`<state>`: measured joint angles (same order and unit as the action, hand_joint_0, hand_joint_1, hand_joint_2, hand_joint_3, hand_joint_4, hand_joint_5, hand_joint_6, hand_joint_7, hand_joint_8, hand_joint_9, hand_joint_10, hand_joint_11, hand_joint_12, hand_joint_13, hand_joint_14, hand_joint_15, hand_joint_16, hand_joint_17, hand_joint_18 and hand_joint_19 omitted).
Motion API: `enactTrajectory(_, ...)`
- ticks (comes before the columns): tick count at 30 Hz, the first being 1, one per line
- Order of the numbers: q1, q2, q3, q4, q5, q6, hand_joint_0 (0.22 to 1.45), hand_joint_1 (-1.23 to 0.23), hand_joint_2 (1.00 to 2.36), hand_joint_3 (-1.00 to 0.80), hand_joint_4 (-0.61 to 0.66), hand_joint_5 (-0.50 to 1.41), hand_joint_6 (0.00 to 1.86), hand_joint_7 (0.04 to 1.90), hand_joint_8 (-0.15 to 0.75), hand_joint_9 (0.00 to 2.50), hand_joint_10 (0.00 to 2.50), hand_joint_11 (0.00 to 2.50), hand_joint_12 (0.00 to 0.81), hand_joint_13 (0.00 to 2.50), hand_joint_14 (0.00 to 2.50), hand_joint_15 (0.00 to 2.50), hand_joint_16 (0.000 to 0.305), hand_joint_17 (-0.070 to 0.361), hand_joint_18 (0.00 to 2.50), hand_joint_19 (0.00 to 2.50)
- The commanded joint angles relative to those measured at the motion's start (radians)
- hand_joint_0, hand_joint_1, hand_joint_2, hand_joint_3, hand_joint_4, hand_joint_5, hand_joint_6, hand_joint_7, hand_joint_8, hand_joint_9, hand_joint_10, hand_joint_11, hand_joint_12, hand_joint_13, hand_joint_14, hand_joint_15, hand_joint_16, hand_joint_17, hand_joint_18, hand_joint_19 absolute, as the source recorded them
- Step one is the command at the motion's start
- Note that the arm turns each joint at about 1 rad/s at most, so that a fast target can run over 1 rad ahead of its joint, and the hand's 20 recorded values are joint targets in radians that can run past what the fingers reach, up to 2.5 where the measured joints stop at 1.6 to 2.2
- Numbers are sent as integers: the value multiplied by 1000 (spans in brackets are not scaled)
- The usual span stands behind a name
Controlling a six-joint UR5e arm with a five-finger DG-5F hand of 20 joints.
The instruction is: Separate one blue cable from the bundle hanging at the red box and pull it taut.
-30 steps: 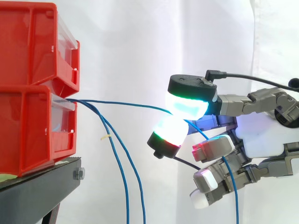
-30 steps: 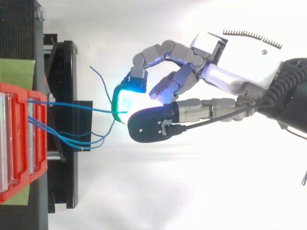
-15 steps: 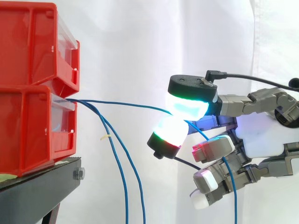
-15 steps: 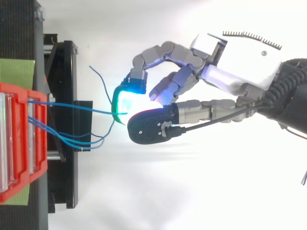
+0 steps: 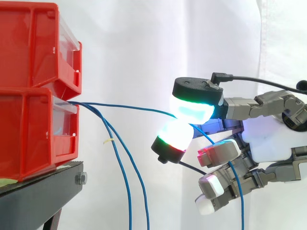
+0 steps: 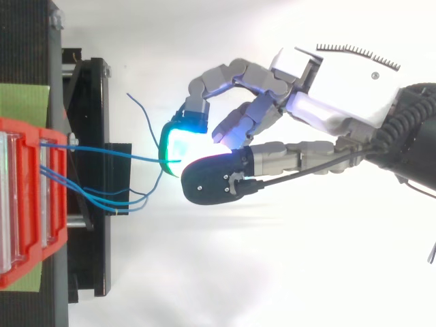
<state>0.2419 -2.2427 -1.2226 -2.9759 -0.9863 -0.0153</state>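
Observation:
Two stacked red bins (image 5: 36,91) rest on a black stand (image 5: 41,194) at the left. From the lower bin's front comes a bundle of blue cables. One blue cable (image 5: 127,107) runs nearly level to the right and is pinched between two glowing pads (image 5: 192,109) of my hand (image 5: 271,139). Past the pinch it drops down across the curled fingers. The other blue cables (image 5: 125,179) hang loose below the bin. From above, the pinched cable (image 6: 109,152) stretches from the red bins (image 6: 30,201) to my hand (image 6: 340,88).
A white curtain hangs behind everything. The black stand (image 6: 92,225) juts out under the bins, with a bolt (image 5: 80,178) at its front edge. A small yellow tag (image 5: 109,140) sits on one hanging cable. Open space lies between the bins and the hand.

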Motion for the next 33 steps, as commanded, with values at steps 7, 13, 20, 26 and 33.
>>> enactTrajectory(7, -1, 0, 2, 0, 0, 0, 645, -752, 1027, -124, -170, -159, 954, 1131, 178, 1268, 21, 1448, 329, 1031, 30, 843, 49, 110, 581, 570)
enactTrajectory(13, 1, 0, 0, 0, 0, 0, 647, -753, 1028, -130, -175, -160, 953, 1137, 181, 1268, 20, 1447, 327, 1030, 29, 842, 49, 111, 581, 563)
enactTrajectory(20, 1, 0, 2, 0, 0, 0, 647, -753, 1028, -128, -172, -160, 953, 1135, 177, 1269, 21, 1448, 329, 1027, 30, 844, 49, 110, 580, 563)
enactTrajectory(26, 1, 0, 0, 0, 0, 0, 647, -753, 1027, -128, -173, -160, 953, 1135, 187, 1274, 22, 1433, 331, 1027, 29, 845, 49, 110, 579, 563)
enactTrajectory(33, 1, 0, 0, 0, -2, 0, 647, -755, 1027, -127, -173, -161, 953, 1135, 179, 1276, 20, 1442, 329, 1021, 29, 842, 49, 110, 578, 561)
